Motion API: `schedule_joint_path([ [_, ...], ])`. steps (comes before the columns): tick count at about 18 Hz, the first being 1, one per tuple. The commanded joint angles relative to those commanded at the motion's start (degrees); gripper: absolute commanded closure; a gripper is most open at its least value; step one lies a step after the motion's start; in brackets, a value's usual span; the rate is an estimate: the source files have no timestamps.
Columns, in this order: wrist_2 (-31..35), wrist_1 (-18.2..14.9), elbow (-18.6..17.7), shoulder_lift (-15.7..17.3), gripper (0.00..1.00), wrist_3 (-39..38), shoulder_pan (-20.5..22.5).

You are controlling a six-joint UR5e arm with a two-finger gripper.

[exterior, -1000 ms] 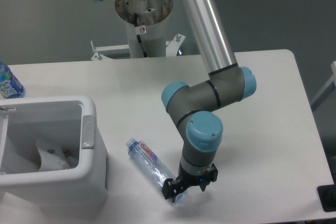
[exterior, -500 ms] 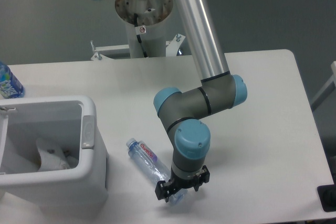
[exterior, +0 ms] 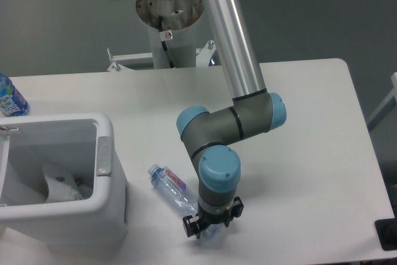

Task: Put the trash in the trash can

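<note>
Sitting at the table's (exterior: 310, 153) near left, the trash can (exterior: 102, 181) already held the napkin (exterior: 59, 185). Just to its right lay the bottle (exterior: 170, 185), cap pointing far-left: light, thin-walled, likely slippery and crushable. The gripper (exterior: 208, 226) straddled its near end; whether the jaws had clamped was unclear.

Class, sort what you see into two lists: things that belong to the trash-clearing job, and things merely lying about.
Job:
- red-labelled bottle, lying on the table
- napkin, in the bin
- bin
- gripper, at the bottle's base

Lying about:
- blue-labelled bottle, far left edge
</note>
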Motion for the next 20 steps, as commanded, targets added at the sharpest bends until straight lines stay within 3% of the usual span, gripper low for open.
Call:
schedule_joint_path([
  [7, -0.53, -0.09, -0.35, 0.79, 0.41, 0.09, 0.0],
  [20, -0.61, -0.09, -0.18, 1.85, 0.45, 0.7, -0.09],
])
